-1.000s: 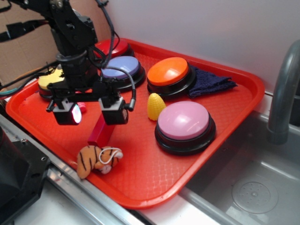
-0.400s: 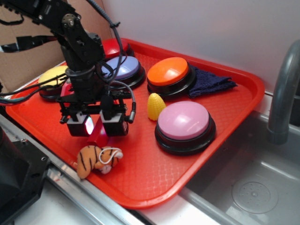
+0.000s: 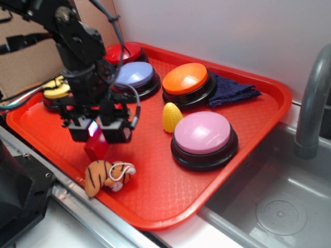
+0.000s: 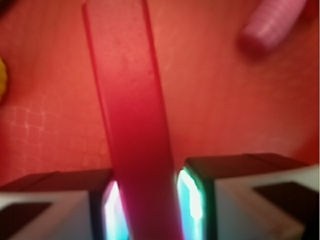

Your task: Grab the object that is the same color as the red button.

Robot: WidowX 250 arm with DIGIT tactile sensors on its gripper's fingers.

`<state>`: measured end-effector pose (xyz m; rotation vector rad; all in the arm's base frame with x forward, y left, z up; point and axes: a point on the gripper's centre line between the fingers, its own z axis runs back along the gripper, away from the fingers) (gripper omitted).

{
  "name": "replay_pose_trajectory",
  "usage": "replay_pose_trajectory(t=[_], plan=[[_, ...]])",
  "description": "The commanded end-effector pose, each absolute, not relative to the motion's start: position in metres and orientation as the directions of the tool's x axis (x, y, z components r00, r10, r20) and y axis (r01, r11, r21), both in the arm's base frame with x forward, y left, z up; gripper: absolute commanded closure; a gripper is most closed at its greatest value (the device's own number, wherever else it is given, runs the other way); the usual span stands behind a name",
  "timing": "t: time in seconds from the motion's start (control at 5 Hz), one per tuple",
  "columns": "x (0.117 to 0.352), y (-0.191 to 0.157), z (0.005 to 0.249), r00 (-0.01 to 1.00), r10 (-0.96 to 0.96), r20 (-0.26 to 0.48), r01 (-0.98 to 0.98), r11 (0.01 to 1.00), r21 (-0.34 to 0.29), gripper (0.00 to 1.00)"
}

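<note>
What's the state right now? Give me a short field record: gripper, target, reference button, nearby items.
gripper: low over the tray, fingers either side of the red bar
jaws: shut on the bar, per the wrist view
target: red bar, running lengthwise between the fingers
lifted: cannot tell
reference: red button at the tray's far corner, partly behind the arm
nearby: toy tiger just in front of the bar; pink bolt off to one side
other buttons: orange, pink, lavender, yellow
</note>
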<state>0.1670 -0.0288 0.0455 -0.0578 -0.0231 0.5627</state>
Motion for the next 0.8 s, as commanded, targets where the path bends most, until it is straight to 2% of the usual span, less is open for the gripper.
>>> replay_pose_trajectory(t=[0.0, 0.2, 0.4, 0.6], plan=[[0.181, -0.023, 0.127, 0.961, 0.238, 0.137, -0.238, 0.971, -0.020, 1.00], [0.177, -0.018, 0.157, 0.973, 0.173, 0.155, -0.171, 0.985, -0.030, 1.00], [0.173, -0.013, 0.162, 0.966, 0.178, 0.186, -0.175, 0.984, -0.037, 1.00], [0.173, -0.010, 0.160, 0.952, 0.233, 0.197, -0.238, 0.971, 0.001, 1.00]])
